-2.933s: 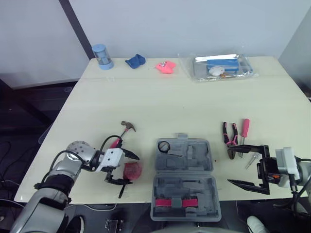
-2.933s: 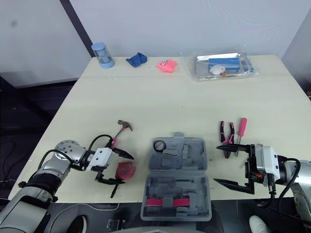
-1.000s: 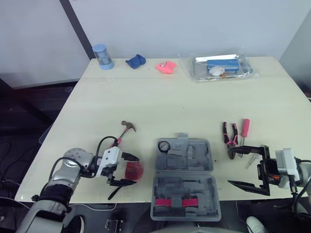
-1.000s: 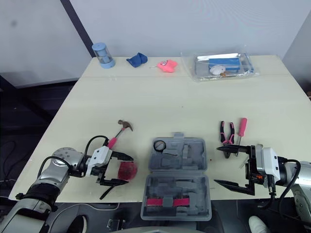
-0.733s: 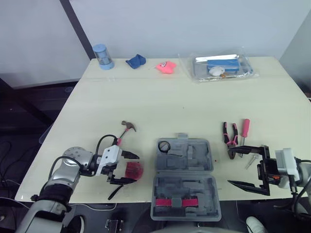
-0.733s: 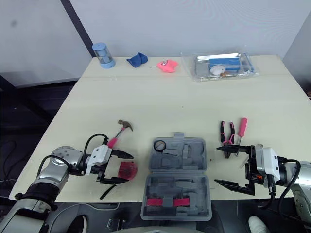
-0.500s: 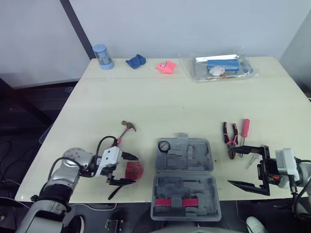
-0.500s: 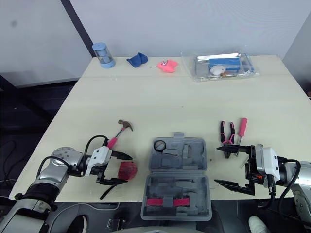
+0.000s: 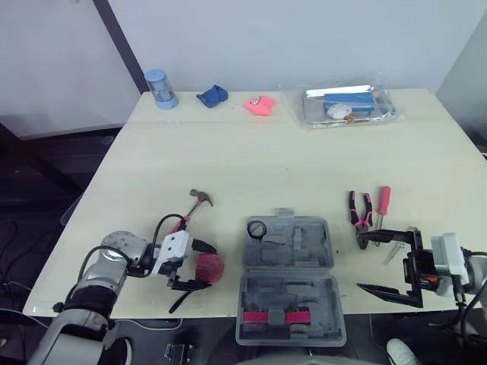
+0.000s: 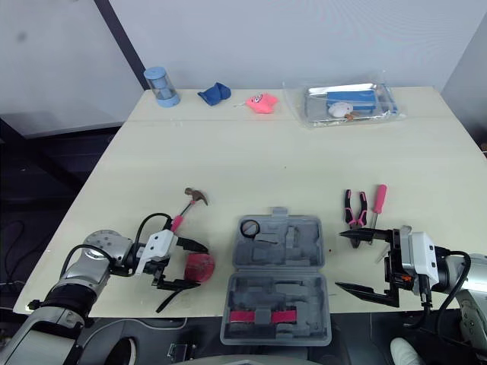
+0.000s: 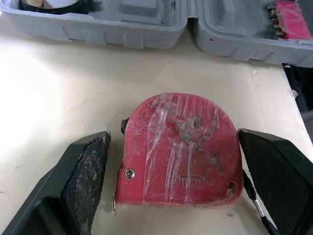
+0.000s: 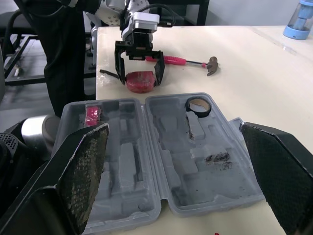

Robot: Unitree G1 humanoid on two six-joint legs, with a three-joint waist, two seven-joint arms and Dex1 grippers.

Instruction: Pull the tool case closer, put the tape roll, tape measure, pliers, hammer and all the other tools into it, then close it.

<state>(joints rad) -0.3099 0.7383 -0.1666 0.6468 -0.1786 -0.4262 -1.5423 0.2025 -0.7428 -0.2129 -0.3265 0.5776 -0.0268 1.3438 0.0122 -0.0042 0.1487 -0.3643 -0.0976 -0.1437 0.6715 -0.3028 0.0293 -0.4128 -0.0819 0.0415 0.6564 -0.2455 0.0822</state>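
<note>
Pale desk [image 9: 266,167] under a grey wall is what I'm working over. Nearest me, at the front edge and dead centre, the tool case [image 9: 304,293] lies open flat. I judge it's near enough for either arm to load it. Its near half holds one pink strip of bits [image 9: 276,316].

To the left of it, my left hand [image 9: 207,265] is low on the desk with its fingers parted either side of the one red tape measure [image 11: 181,147]. The left wrist view shows a gap on one side, so nothing is gripped yet. It straddles the tape measure this way, I judge, so that one squeeze will pick it up. To the right of the case, my right hand [image 9: 358,263] hangs wide open and empty, I'd say parked ready for the tools on its side.

Further in, the one tape roll [image 9: 257,228] sits in a corner pocket of the case's far half. Beyond the left hand lies one hammer [image 9: 194,209]. Beyond the right hand lie one pair of pliers [image 9: 359,213] and one pink-handled screwdriver [image 9: 383,204]. One small metal piece [image 9: 396,249] is beside them, too small for me to name.

Along the far edge, well apart from the job, I count four things: a blue cup [image 9: 160,89], a blue cloth [image 9: 211,96], a pink toy [image 9: 259,105] and a clear bag [image 9: 348,104].
</note>
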